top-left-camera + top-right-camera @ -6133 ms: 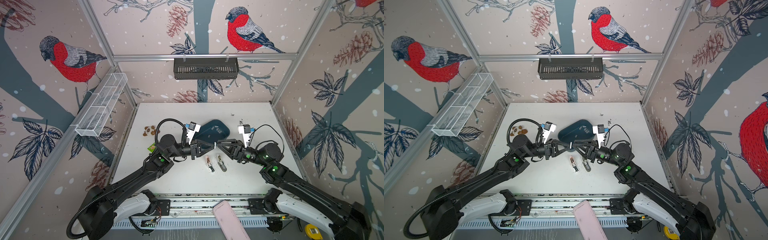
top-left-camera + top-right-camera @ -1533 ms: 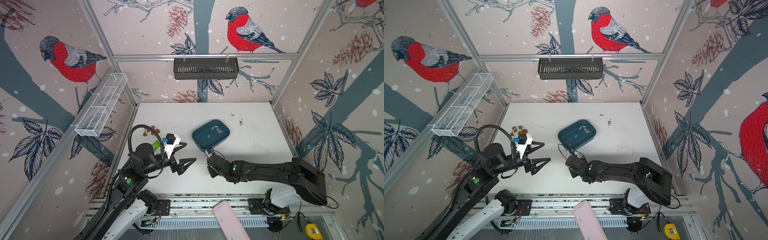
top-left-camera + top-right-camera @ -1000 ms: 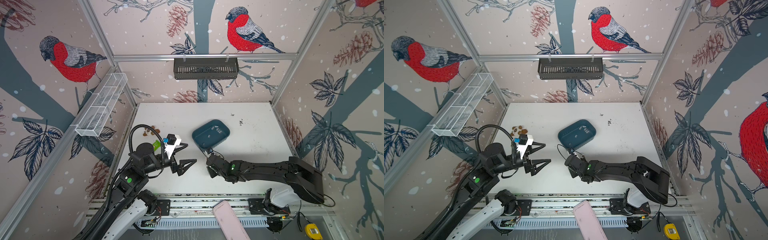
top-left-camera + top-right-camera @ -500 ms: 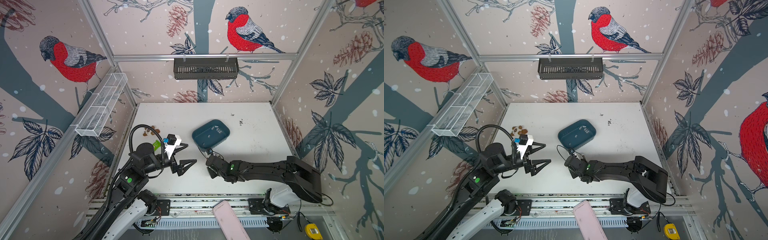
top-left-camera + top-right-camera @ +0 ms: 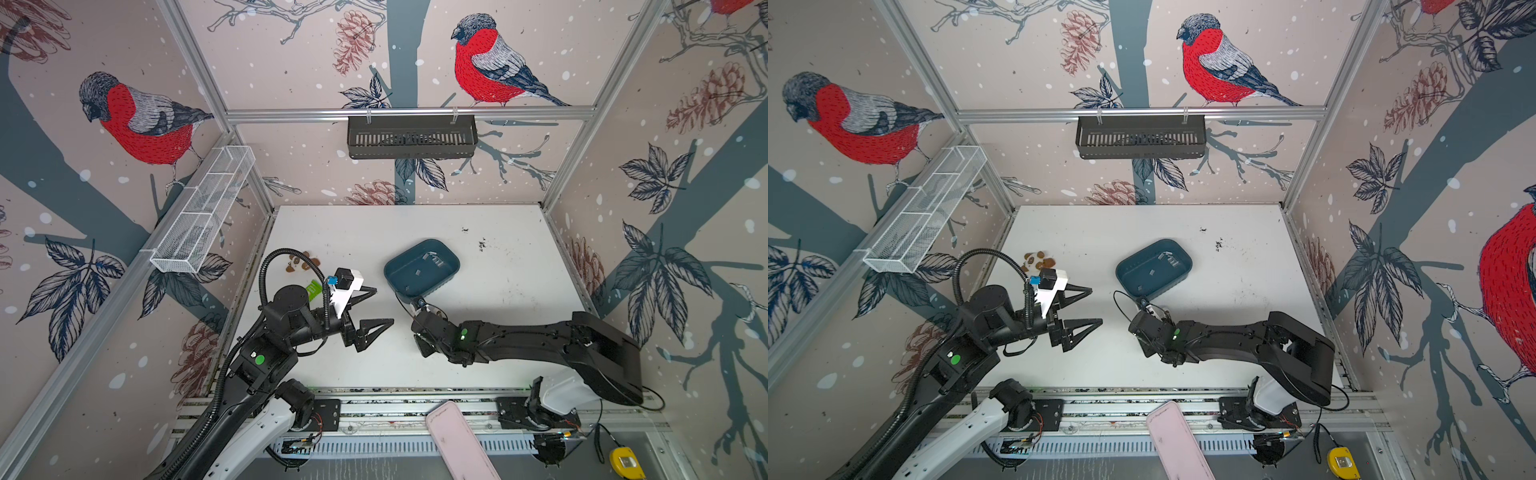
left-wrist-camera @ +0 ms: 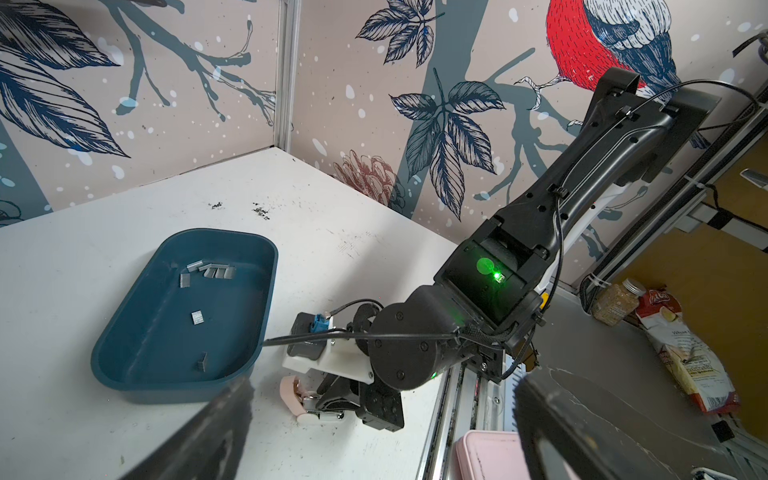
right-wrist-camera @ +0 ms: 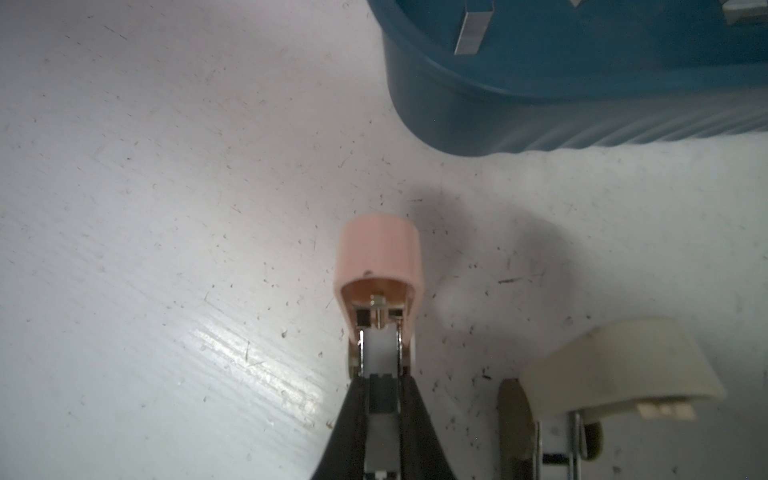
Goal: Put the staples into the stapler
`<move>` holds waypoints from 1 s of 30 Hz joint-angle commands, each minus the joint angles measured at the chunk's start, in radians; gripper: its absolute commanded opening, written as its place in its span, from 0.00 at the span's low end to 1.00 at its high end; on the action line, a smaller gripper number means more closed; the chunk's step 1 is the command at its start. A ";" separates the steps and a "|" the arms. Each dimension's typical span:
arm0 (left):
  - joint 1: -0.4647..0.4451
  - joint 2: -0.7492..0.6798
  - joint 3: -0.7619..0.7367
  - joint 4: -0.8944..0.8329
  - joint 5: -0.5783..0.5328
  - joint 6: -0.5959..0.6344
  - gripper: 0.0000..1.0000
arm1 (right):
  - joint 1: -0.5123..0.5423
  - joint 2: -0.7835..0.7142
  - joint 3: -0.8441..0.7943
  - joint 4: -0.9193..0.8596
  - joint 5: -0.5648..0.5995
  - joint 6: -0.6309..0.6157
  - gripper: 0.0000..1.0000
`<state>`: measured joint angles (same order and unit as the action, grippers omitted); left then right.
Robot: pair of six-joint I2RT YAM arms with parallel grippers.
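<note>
Several silvery staples (image 6: 212, 270) lie in the blue tray (image 6: 166, 332), also seen in both top views as staples (image 5: 434, 261) (image 5: 1170, 259) in the tray (image 5: 409, 276) (image 5: 1142, 284). The small pink stapler (image 7: 380, 257) lies on the table just in front of the tray (image 7: 540, 104), with its lid flipped open. My right gripper (image 7: 382, 399) is shut on a small strip of staples at its open channel; the left wrist view shows that grip (image 6: 322, 409) at the stapler (image 6: 291, 392). A cream stapler (image 7: 615, 374) lies beside it. My left gripper (image 5: 384, 305) (image 5: 1096, 304) hovers open and empty to the left.
A pink flat object (image 5: 461, 440) sticks over the front rail. Small brown bits (image 5: 301, 264) and a green scrap (image 5: 313, 289) lie near the left wall. A black basket (image 5: 411, 137) hangs on the back wall and a wire rack (image 5: 203, 208) on the left wall.
Six seconds ago both grippers met tip to tip above the staplers; since then the left has drawn back open and the right has dropped to the table. Hardly anything has moved over the last second.
</note>
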<state>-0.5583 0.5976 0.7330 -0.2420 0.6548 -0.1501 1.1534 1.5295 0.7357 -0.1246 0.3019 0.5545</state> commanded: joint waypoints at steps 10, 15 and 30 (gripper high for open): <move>0.002 0.005 0.002 0.043 0.028 0.018 0.97 | -0.001 0.009 -0.001 0.025 0.000 0.015 0.13; 0.004 0.005 0.002 0.043 0.029 0.018 0.97 | 0.000 0.015 0.002 0.017 0.009 0.018 0.13; 0.003 0.007 0.002 0.041 0.032 0.019 0.97 | -0.003 -0.009 0.001 0.010 0.015 0.016 0.13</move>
<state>-0.5583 0.6037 0.7330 -0.2420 0.6594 -0.1501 1.1515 1.5246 0.7349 -0.1123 0.2993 0.5552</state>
